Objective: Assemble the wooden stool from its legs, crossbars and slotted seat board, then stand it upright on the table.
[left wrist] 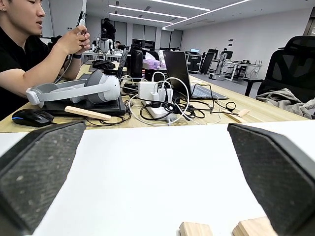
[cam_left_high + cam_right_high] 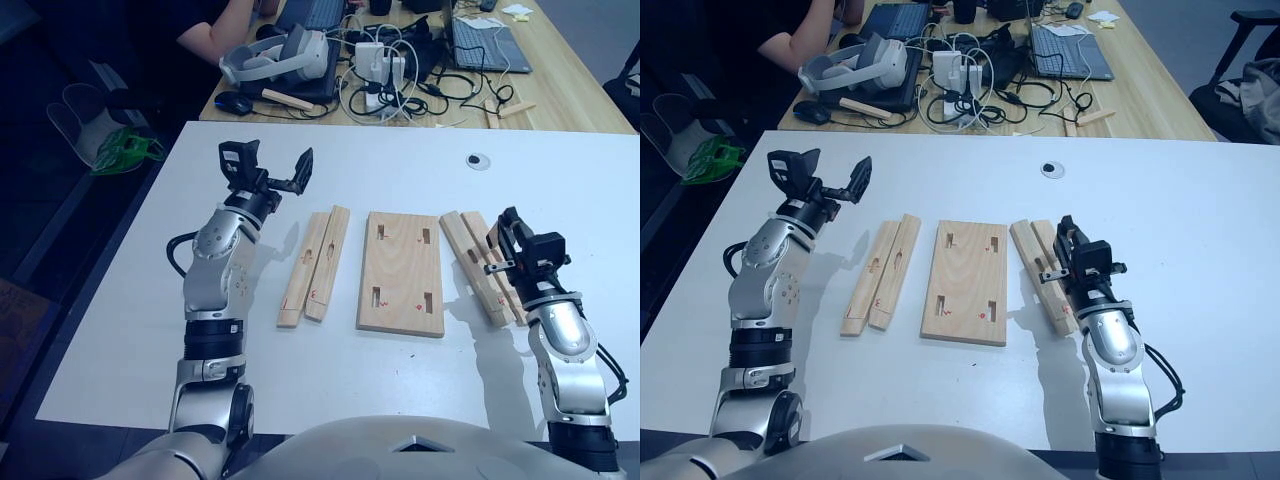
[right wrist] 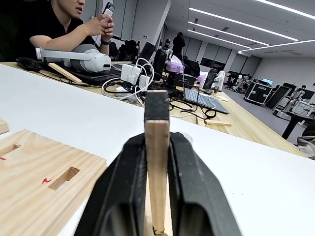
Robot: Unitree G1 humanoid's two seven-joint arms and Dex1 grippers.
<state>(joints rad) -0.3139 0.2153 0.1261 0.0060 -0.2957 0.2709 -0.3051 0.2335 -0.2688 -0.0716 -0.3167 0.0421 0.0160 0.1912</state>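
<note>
Two pairs of wood pieces flank seat board (image 2: 402,272), long axes slanted to board's long sides: left pair (image 2: 315,265) just beside board's left edge, right pair (image 2: 478,262) just beside its right edge. Right gripper (image 2: 505,240) low over right pair, jaws narrow, clamped on thin piece (image 3: 157,162) whose long axis runs straight out between fingers. Left gripper (image 2: 272,166) raised off board's far-left corner, jaws wide, holding nothing. Judgement: right arm nearer; slots (image 2: 383,232) lie leftward of held piece.

Both head eyes look steeply down onto the white rectangular table (image 2: 330,385); each wrist camera sits low, close over it, facing the cluttered light-wood table (image 1: 275,112) beyond.
</note>
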